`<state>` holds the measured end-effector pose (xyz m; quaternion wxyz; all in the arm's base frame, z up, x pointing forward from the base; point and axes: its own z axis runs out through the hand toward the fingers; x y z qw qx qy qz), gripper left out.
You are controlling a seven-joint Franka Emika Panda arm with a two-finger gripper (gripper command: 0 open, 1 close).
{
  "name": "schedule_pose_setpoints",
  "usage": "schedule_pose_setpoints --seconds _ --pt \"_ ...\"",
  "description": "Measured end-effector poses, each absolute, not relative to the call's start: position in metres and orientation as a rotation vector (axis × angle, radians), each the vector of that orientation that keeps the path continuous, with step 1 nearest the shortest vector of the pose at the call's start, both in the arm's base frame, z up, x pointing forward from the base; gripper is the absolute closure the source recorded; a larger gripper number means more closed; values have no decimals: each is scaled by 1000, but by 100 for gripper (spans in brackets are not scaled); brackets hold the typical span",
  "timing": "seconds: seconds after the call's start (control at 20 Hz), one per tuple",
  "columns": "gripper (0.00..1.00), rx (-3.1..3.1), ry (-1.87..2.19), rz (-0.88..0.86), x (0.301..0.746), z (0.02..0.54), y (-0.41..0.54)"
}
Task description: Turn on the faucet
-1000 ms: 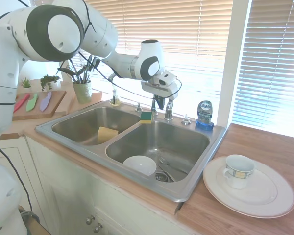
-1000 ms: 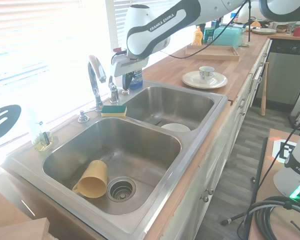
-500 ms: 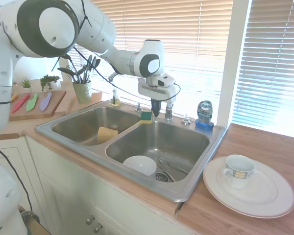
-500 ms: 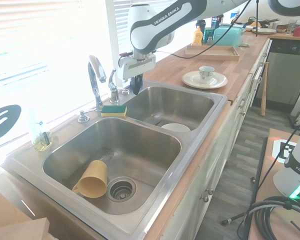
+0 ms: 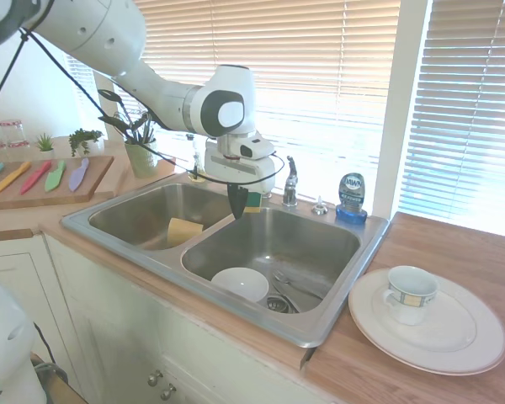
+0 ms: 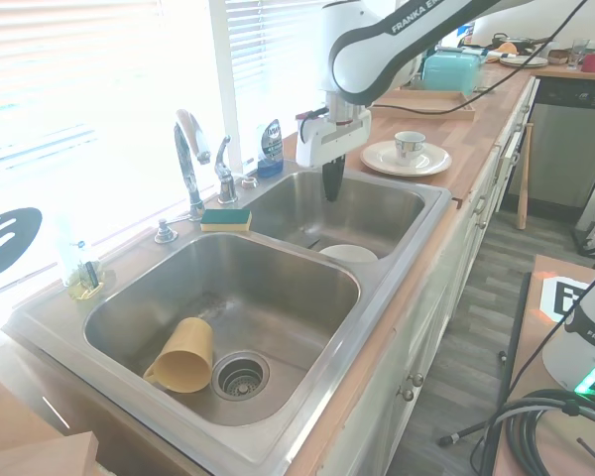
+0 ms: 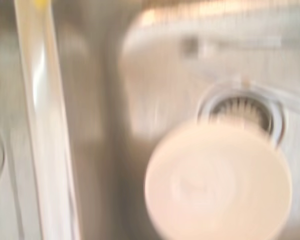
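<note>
Two basins make up the steel sink [image 6: 397,297], shown here in left-to-right order of the second exterior view. At far left, on the sink's back ledge, stands a small soap dispenser [image 6: 79,270]. In the near basin a yellow cup [image 6: 181,354] lies on its side beside the drain. Behind the divider between the basins rises the faucet [image 6: 190,159], its arched chrome spout upright and its short lever handle [image 6: 224,177] just to the right; a green-and-yellow sponge [image 6: 226,219] lies at its base. A blue dish-soap bottle [image 6: 269,147] stands further along the ledge. My gripper [image 6: 331,185] hangs over the far basin, pointing down, well apart from the faucet and toward the front of the sink from it. My fingers appear pressed together and hold nothing. Below me in that basin sits a white bowl [image 6: 349,253], which in the blurred wrist view fills the lower right of the frame near the drain [image 7: 242,112]. At right, on the wooden counter, a cup [image 6: 410,145] rests on a white plate [image 6: 382,158].
</note>
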<state>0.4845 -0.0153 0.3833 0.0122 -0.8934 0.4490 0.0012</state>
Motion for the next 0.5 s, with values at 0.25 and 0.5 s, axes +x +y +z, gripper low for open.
schedule_pose_setpoints --seconds 0.25,0.5 --pt "0 -2803 1370 10 421 368 -2" --pt "0 -2784 1388 0 414 368 -5"
